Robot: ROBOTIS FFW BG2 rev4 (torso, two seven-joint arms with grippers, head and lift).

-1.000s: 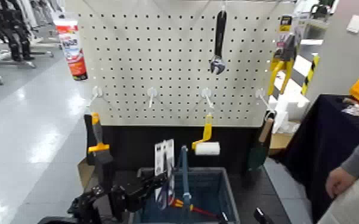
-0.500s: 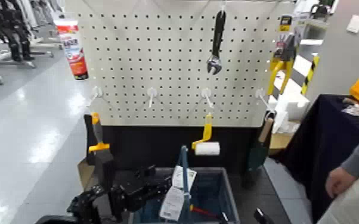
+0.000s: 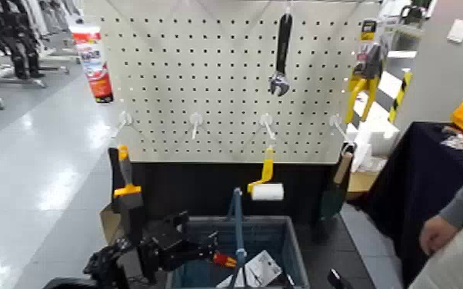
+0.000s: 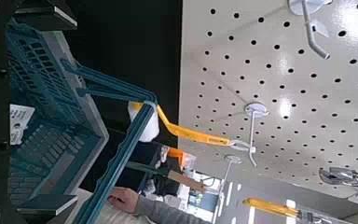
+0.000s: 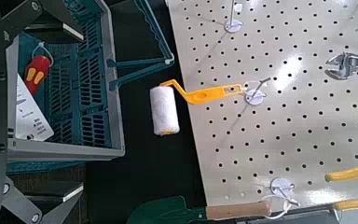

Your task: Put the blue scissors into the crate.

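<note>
We see the scissors card point(image 3: 259, 269) lying inside the crate point(image 3: 294, 254), left tool point(image 3: 208, 251) at the crate's left rim with fingers apart holding nothing, so we'd lift it straight up clear of the centre handle point(image 3: 238, 230); right tool's state unclear.

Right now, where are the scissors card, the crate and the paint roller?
scissors card point(image 3: 259, 270): head view, on its white card face, lying in the crate.
crate point(image 3: 294, 250): head view, on its right rim.
paint roller point(image 3: 268, 191): head view, on its white sleeve.
</note>
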